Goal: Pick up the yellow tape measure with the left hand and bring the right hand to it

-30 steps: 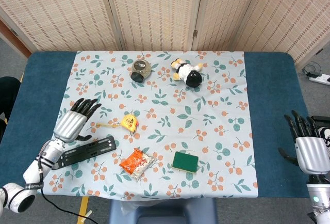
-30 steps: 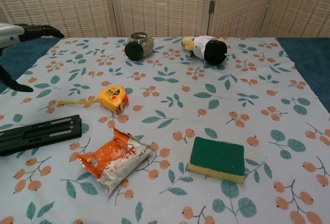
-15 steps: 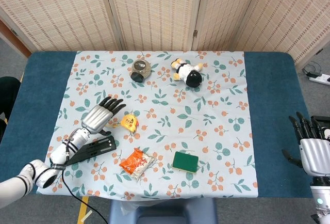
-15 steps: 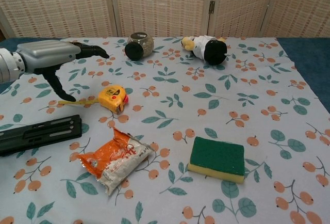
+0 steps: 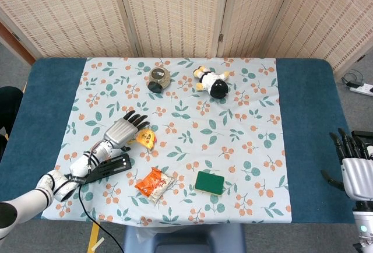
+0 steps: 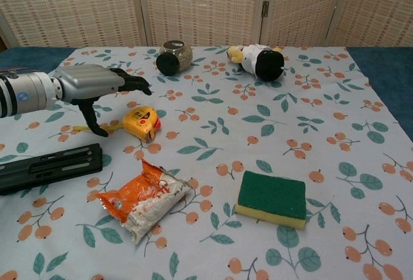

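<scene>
Hovering our left hand [image 6: 90, 85] just beside the yellow tape measure [image 6: 142, 123], fingers spread and empty, we should lower it so the thumb and fingers bracket the case lying on the floral cloth [image 5: 245, 125]. Our right hand [image 5: 356, 174] waits well apart, fingers apart; its lower part is cut off at the frame edge.
</scene>
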Controlling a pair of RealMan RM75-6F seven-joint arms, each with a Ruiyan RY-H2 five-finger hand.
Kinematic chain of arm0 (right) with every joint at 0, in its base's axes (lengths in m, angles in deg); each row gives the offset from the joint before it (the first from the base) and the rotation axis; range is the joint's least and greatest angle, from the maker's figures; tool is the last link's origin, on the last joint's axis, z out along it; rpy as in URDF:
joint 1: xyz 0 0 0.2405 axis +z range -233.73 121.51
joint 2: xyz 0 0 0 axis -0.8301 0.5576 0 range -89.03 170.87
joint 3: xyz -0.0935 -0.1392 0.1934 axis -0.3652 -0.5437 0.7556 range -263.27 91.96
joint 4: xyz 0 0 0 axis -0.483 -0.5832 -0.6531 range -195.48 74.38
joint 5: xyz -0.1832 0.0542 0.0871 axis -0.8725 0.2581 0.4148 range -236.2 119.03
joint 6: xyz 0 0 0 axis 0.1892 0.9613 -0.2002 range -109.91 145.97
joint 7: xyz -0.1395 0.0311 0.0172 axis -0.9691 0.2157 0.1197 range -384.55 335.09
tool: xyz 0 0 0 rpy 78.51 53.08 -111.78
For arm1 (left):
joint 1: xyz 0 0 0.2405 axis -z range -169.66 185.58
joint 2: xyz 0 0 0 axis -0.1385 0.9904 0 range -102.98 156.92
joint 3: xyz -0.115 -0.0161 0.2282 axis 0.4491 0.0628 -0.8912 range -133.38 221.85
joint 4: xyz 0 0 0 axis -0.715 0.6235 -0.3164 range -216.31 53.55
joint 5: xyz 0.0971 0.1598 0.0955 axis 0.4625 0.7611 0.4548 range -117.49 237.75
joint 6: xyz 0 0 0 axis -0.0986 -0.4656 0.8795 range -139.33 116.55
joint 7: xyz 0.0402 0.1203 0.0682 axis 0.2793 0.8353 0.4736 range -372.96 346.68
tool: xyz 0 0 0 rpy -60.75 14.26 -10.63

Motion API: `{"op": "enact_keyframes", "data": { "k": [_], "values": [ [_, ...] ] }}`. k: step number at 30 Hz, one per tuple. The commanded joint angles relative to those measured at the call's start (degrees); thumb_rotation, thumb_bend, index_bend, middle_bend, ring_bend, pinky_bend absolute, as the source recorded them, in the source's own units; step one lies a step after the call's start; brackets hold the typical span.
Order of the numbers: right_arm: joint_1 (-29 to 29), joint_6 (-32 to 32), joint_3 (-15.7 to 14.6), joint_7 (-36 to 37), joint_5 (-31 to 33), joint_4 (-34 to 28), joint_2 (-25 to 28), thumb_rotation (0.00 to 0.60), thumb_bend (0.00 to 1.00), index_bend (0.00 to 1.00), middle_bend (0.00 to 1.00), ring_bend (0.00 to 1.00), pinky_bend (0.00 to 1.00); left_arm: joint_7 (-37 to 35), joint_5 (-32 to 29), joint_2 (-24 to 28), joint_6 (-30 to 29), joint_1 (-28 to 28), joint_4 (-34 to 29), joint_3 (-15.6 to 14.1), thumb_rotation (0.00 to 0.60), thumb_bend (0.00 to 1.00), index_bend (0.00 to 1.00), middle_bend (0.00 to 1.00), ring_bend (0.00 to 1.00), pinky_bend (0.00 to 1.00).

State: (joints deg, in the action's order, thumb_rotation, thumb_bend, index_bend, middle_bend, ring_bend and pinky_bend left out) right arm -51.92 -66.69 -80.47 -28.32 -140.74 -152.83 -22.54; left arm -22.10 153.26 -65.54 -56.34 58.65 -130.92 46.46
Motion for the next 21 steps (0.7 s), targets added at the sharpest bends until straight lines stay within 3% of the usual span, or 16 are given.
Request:
{"op": "enact_keyframes", "data": {
  "k": [1, 21],
  "values": [
    [-0.04, 0.08, 0.0, -0.07, 0.16, -0.03, -0.05, 0.6, 0.27, 0.0, 0.01, 0.09, 0.0, -1.52, 0.24, -1.55, 0.09, 0.78, 2.12, -0.85, 0.6, 0.19, 0.17, 0.1, 0.13, 0.0],
    [-0.24, 0.9, 0.06, -1.02, 1.47, -0.38, -0.25, 0.6, 0.27, 0.01, 0.03, 0.1, 0.0, -7.16, 1.77, -7.32, -1.49, 4.27, 11.0, -3.86, 0.6, 0.23, 0.31, 0.23, 0.23, 0.0]
  ]
}}
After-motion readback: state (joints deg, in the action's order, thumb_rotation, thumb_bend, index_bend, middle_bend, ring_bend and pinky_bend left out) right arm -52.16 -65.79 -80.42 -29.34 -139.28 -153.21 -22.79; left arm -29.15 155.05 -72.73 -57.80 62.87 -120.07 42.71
